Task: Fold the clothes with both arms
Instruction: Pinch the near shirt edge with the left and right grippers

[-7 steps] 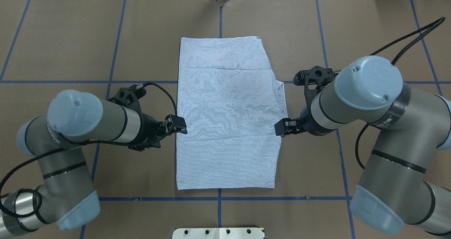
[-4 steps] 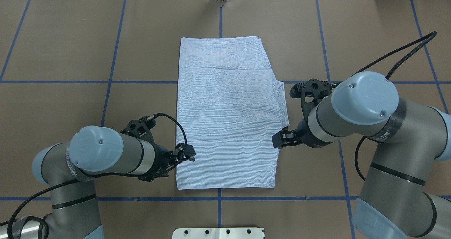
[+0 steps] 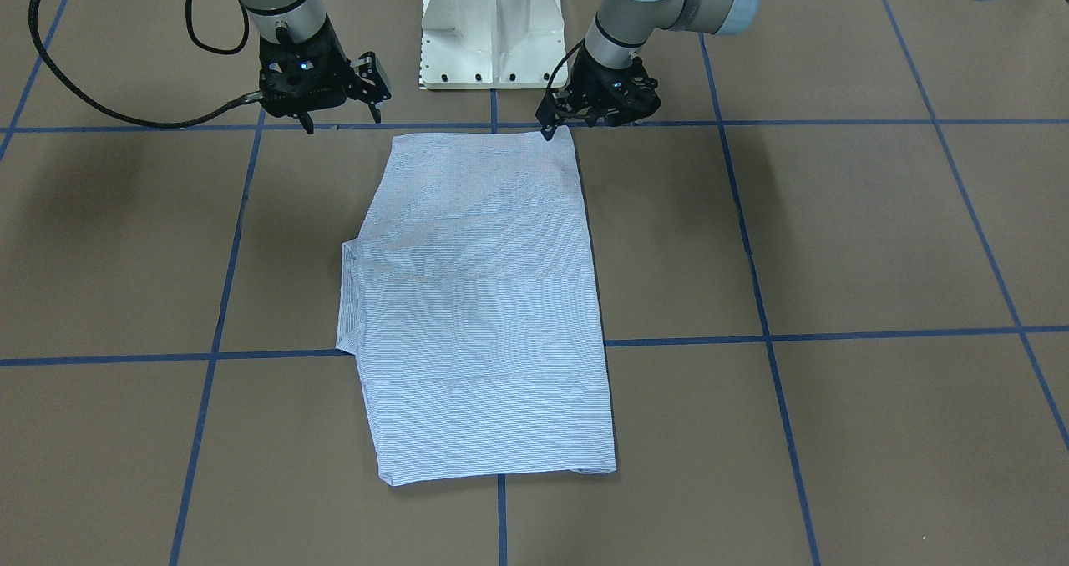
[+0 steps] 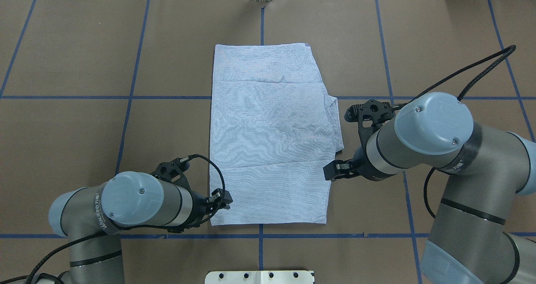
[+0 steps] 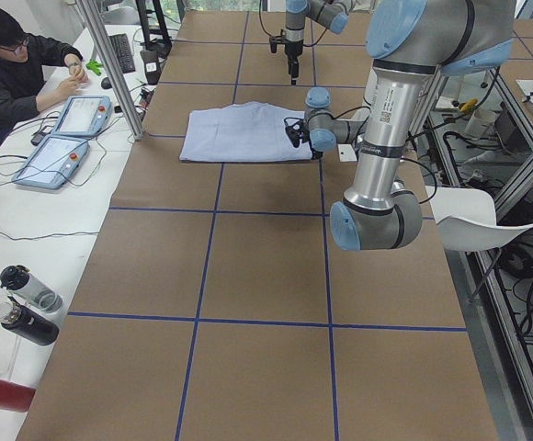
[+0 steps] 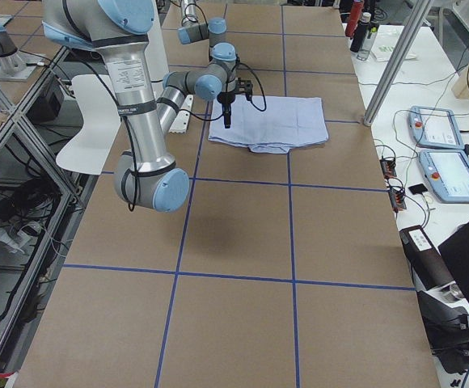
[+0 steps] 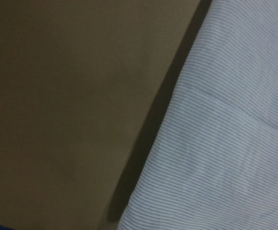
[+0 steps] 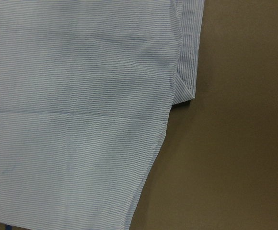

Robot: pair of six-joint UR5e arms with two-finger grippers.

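Striped shirt (image 4: 268,137) flat on brown table (image 4: 83,45) with blue tape grid (image 4: 167,97).

shirt (image 4: 268,137): fine light blue-and-white stripes, frame centre | surface (image 4: 83,45): plain brown, gridded with blue tape lines (image 4: 104,97) | left arm (image 4: 173,204), right arm (image 4: 381,154): silver-grey tubes, light blue caps, black rings | left gripper (image 4: 226,201), right gripper (image 4: 329,171): black | cables (image 4: 473,68): black | base (image 3: 493,23): white, top centre of the front-facing view
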